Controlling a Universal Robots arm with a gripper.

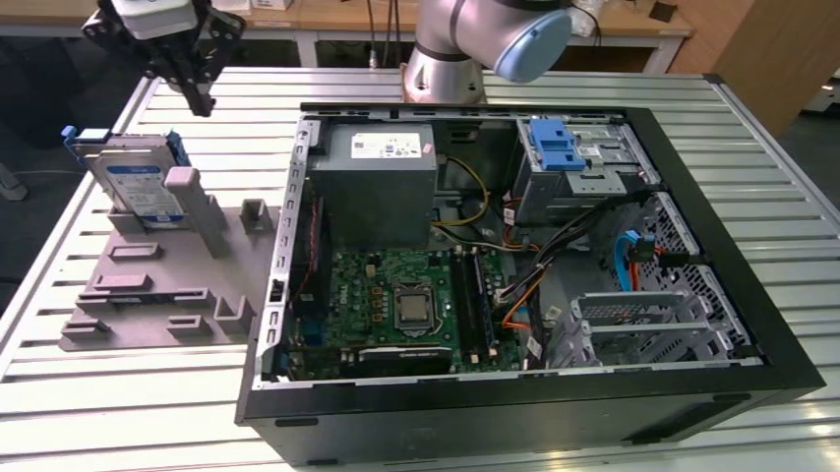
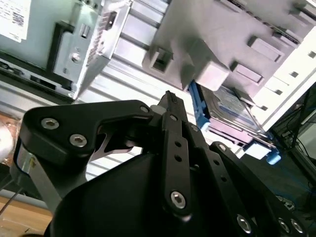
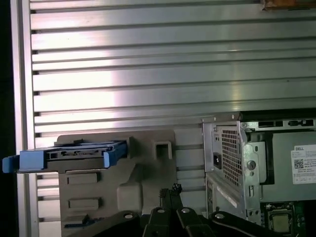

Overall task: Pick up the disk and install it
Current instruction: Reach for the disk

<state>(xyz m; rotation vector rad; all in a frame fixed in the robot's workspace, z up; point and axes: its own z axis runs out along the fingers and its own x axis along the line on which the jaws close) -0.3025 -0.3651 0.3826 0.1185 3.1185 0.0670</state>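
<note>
You see the gripper (image 3: 170, 190) empty, jaws pressed together, poised above the grey holder (image 3: 148, 168) | your disk (image 3: 74, 155) stands on edge in that holder, blue frame (image 3: 19, 162) round it, apart from the gripper | open computer case (image 3: 232, 148) sits just beside the holder | slatted metal table (image 3: 148, 74) lies under all.

Blue-and-white label (image 1: 145, 195) on the face of the disk (image 1: 129, 167), with lines of print too small to make out. White sticker (image 1: 390, 147) with dark print and a small square code (image 3: 298, 164) on the grey box (image 1: 374, 202), seen in the exterior view and in both wrist views, the rest likewise too fine to make out. Only "DELL" on the white sticker is legible.
</note>
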